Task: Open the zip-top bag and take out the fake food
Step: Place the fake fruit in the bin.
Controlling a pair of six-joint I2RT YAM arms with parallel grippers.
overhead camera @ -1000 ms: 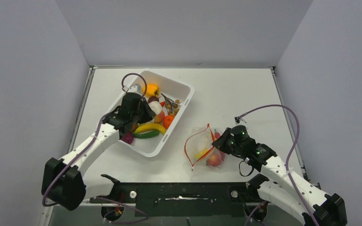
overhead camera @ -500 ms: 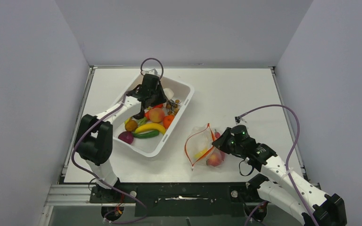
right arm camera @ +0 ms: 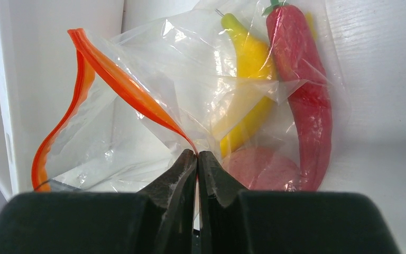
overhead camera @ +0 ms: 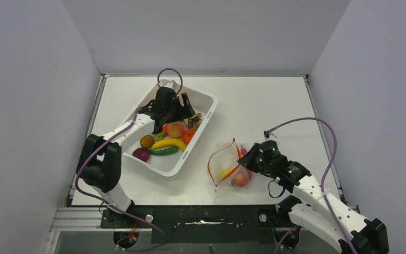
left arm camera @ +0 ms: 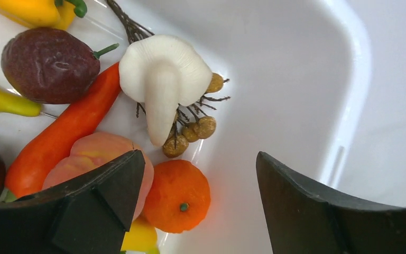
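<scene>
Pinching the zip-top bag (right arm camera: pixel 180 90) by its rim: right jaws.

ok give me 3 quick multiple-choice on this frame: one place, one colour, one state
1. Relative to the tub, the bag lies:
A. inside it
B. beside it, on the table
C. under it

2. The bag's zip strip is:
A. red-orange
B. blue
C. green

3. The right pincer is:
A. open above the bag
B. open inside the tub
C. shut on the bag's edge

Answers:
1 B: the top view shows the bag flat on the table, to the right of the tub.
2 A: the right wrist view shows a red-orange strip along the parted mouth.
3 C: the right wrist view shows its fingers pressed together with the plastic pinched between them.
</scene>
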